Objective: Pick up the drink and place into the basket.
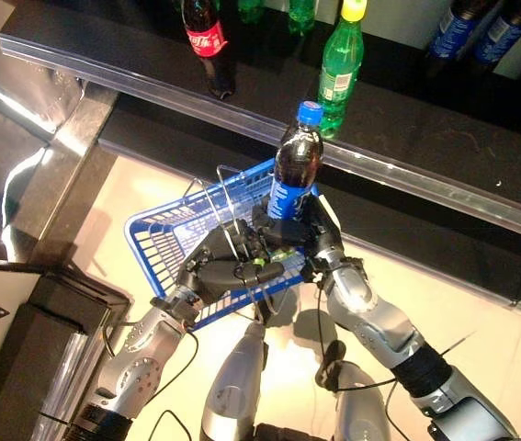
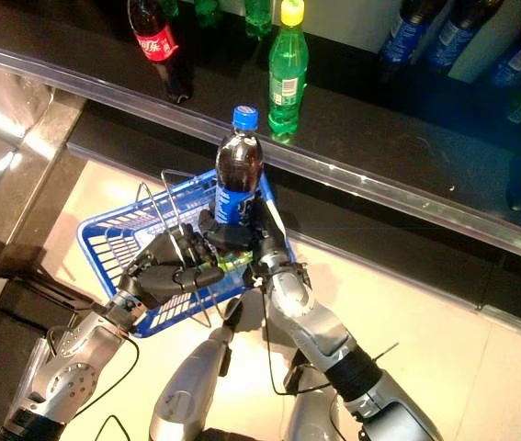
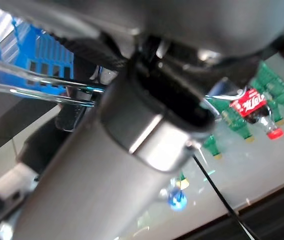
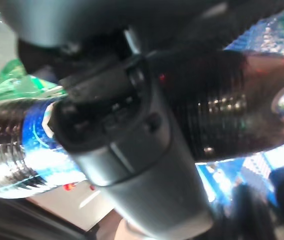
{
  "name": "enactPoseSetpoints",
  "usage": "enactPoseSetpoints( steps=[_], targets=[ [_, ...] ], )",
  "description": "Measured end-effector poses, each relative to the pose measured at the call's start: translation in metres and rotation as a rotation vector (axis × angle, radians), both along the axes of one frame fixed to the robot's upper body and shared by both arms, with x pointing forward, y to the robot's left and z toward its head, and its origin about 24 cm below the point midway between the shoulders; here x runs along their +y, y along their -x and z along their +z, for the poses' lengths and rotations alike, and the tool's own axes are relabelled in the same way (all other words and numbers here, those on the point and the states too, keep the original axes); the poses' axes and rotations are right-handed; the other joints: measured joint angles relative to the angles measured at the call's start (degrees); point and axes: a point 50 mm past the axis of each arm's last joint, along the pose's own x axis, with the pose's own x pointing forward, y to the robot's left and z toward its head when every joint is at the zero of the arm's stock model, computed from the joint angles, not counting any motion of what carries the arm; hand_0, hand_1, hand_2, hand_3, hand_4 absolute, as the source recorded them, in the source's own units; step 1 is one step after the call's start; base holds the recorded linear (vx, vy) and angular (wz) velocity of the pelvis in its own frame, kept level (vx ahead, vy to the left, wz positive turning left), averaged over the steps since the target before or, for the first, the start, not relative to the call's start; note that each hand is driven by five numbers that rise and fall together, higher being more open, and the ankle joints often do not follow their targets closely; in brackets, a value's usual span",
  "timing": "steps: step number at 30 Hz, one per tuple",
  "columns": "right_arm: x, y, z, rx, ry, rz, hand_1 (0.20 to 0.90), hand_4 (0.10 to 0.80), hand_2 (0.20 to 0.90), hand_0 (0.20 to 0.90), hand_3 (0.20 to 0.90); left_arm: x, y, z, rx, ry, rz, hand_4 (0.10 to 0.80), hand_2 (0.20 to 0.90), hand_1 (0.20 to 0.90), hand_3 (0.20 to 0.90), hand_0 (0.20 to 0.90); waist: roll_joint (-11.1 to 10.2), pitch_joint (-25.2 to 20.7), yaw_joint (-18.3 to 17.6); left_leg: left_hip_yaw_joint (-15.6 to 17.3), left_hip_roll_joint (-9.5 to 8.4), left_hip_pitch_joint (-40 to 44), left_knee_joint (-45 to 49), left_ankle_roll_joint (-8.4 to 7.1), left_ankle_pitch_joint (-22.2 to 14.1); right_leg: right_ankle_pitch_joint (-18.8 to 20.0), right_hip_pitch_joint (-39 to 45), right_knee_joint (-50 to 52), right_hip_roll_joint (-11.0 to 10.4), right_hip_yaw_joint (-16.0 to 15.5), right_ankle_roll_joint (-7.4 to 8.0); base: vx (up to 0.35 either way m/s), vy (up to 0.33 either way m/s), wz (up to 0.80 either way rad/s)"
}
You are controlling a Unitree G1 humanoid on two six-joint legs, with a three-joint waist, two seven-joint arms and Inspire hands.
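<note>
left hand (image 1: 212, 272): centre of frame, fingers clenched round the wire handle (image 1: 231, 241) of the blue basket (image 1: 164, 241)
right hand (image 1: 320, 241): fingers wrapped round the cola bottle (image 1: 294, 165), upright above the basket's right end
shelf (image 1: 407, 138): upper frame, holding a green bottle (image 1: 341, 64) and a red-labelled bottle (image 1: 207, 41)

Dark shelf (image 1: 407, 138) in front of me, metal strip along its front edge. Green bottle (image 1: 340, 66) stands upright near that edge; I take it as landmark. Red-labelled cola bottle (image 1: 209, 44) stands to its left, well apart, also near the edge. Further back than the green bottle, more green bottles (image 1: 300, 13) cut off by the top of view. To its right and further back, dark bottles with blue labels (image 1: 451, 29). Below the shelf, pale floor (image 1: 481, 331).
</note>
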Motion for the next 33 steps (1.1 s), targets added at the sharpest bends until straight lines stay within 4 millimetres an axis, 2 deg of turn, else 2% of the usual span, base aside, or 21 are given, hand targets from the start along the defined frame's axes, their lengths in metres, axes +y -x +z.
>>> enactPoseSetpoints(
  steps=[3, 10, 19, 22, 27, 33],
  targets=[
    [0.003, -0.003, -0.009, 0.020, 0.021, -0.032, 0.300, 0.100, 0.300, 0.300, 0.200, 0.000, 0.002, 0.005, -0.037, -0.010, -0.054, 0.100, 0.300, 0.300, 0.200, 0.300, 0.02, 0.00, 0.65, -0.18, -0.18, 0.02, 0.01, -0.01, -0.01, -0.40, -0.07, 0.27, -0.24, -0.17, -0.02, 0.014, 0.002, 0.04],
    [-0.004, -0.003, -0.031, 0.083, 0.079, -0.106, 0.300, 0.100, 0.300, 0.300, 0.200, -0.007, 0.007, 0.034, -0.197, -0.013, -0.189, 0.100, 0.300, 0.300, 0.200, 0.300, 0.06, -0.01, 1.56, -0.60, -1.15, -0.01, 0.00, 0.14, -0.11, -1.26, 0.04, 1.10, -1.43, -1.11, 0.41, 0.007, -0.008, 0.07],
    [-0.012, -0.008, -0.056, 0.159, 0.139, -0.173, 0.300, 0.100, 0.300, 0.300, 0.200, -0.006, 0.009, 0.042, -0.268, -0.021, -0.305, 0.100, 0.300, 0.300, 0.200, 0.300, 0.14, -0.04, 1.88, -0.99, -1.27, -0.23, 0.00, 0.10, -0.15, -1.67, -0.06, 1.31, -1.57, -1.45, 0.20, -0.002, -0.004, 0.01],
    [-0.008, -0.008, -0.064, 0.199, 0.100, -0.178, 0.300, 0.100, 0.300, 0.300, 0.200, -0.008, 0.007, 0.049, -0.298, -0.031, -0.337, 0.100, 0.300, 0.300, 0.200, 0.300, 0.16, -0.03, 2.14, -1.24, -1.29, -0.30, 0.00, 0.09, -0.15, -1.76, -0.13, 1.43, -1.59, -1.52, 0.12, 0.000, 0.000, 0.00],
    [0.003, -0.011, -0.061, 0.223, -0.023, -0.165, 0.300, 0.100, 0.300, 0.300, 0.200, -0.016, 0.004, 0.056, -0.329, -0.055, -0.398, 0.100, 0.300, 0.300, 0.200, 0.300, 0.24, -0.07, 2.71, -1.66, -1.50, -1.15, 0.31, 0.01, -0.11, -2.08, -0.96, 2.35, -1.82, -1.68, 0.31, 0.005, -0.006, 0.03],
    [0.010, -0.014, -0.069, 0.316, -0.176, -0.167, 0.300, 0.100, 0.300, 0.300, 0.200, -0.026, 0.006, 0.053, -0.311, -0.064, -0.456, 0.100, 0.300, 0.300, 0.200, 0.300, 0.26, -0.06, 3.09, -1.89, -2.00, -1.27, 0.36, -0.01, -0.09, -2.69, -1.26, 3.24, -2.43, -1.91, 0.42, 0.000, -0.011, 0.04]
  ],
)
